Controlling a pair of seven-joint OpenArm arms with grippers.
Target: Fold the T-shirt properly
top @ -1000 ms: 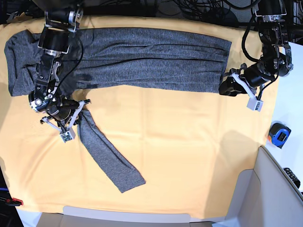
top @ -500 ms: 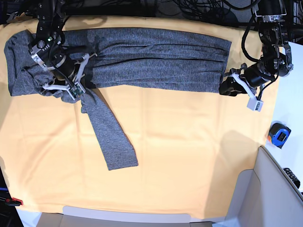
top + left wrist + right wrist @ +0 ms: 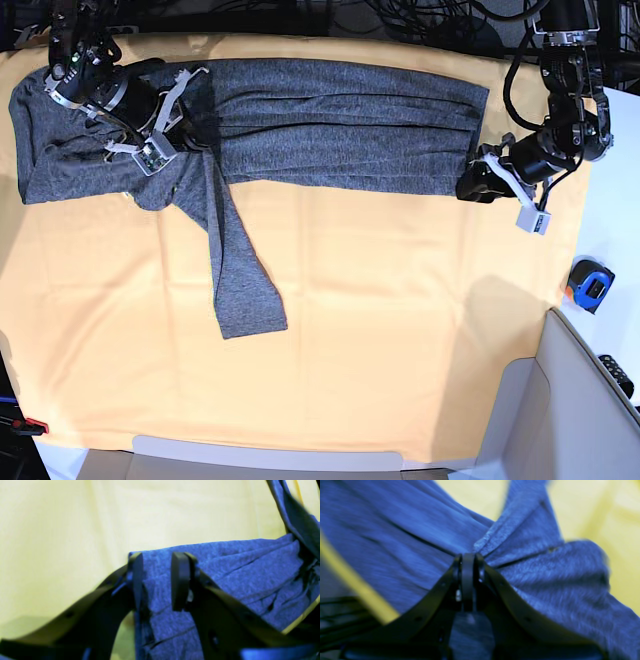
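The dark-grey T-shirt (image 3: 340,125) lies folded lengthwise in a long band across the far side of the yellow-orange cloth (image 3: 380,330). One long sleeve (image 3: 235,270) trails from it toward the near side. My right gripper (image 3: 180,150) is over the shirt's left part, shut on a pinched ridge of fabric (image 3: 495,547) where the sleeve starts. My left gripper (image 3: 468,186) is at the shirt's right end by the near hem corner. In the left wrist view its fingers (image 3: 178,577) stand apart above the shirt (image 3: 156,580) with nothing between them.
A blue and black tape measure (image 3: 588,284) lies off the cloth at the right. A grey bin wall (image 3: 575,400) rises at the lower right, with a black remote (image 3: 618,372) beside it. Cables run along the far edge. A small red item (image 3: 30,427) sits at the lower left.
My right gripper has moved back and up over the shirt body with the sleeve in it. The sleeve has swung left and now trails straighter toward the front. The left gripper barely shifted.
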